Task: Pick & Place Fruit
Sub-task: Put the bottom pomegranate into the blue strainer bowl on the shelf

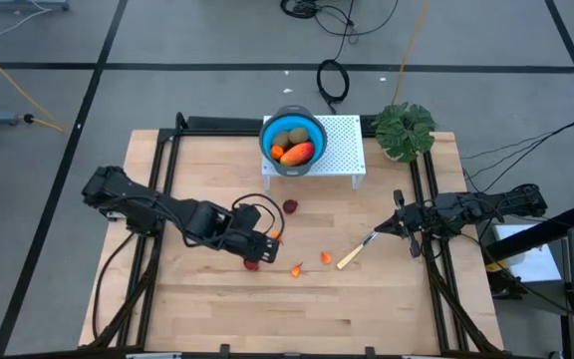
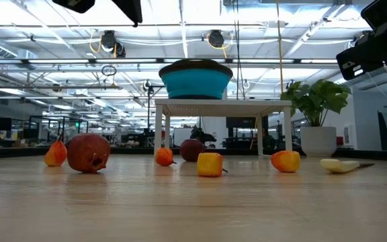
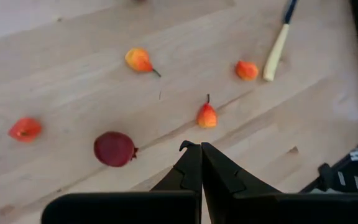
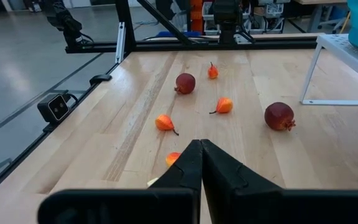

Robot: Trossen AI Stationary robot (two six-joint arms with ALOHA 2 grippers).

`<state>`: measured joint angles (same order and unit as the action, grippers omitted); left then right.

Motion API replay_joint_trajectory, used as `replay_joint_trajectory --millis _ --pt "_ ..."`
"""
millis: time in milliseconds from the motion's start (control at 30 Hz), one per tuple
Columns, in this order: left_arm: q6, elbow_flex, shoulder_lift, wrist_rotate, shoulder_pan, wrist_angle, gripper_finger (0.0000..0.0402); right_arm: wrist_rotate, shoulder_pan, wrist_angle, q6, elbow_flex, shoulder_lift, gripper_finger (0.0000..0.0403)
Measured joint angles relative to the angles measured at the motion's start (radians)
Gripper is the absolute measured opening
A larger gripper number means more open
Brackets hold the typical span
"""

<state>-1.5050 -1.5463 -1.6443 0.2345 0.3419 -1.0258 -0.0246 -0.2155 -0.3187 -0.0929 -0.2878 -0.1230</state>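
Note:
A blue bowl (image 1: 293, 128) stands on a white perforated stand (image 1: 342, 150) and holds two brownish-green ovals (image 1: 288, 138) and the long red-orange-yellow piece (image 1: 298, 153). Two dark red balls (image 1: 290, 206) (image 1: 251, 263) and several tiny orange bits (image 1: 297, 269) (image 1: 326, 257) lie on the wooden table. My left gripper (image 3: 201, 149) is shut and hangs above the table, with one dark red ball (image 3: 114, 149) and an orange bit (image 3: 207, 116) just ahead of it. My right gripper (image 4: 199, 146) is shut and raised near the table's right edge, over the knife.
A yellow-handled knife (image 1: 355, 253) lies on the table between the orange bits and my right gripper (image 1: 399, 223). A green potted plant (image 1: 405, 130) stands at the far right corner beside the stand. Black frame rails (image 1: 163, 170) run along the table's left and right sides.

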Motion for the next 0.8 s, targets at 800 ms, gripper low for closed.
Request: replay_joint_trajectory --millis 800 --pt "-0.438 0.000 -0.091 0.078 0.007 0.012 0.0002 0.000 0.000 -0.002 0.008 0.000 0.001 0.0000"
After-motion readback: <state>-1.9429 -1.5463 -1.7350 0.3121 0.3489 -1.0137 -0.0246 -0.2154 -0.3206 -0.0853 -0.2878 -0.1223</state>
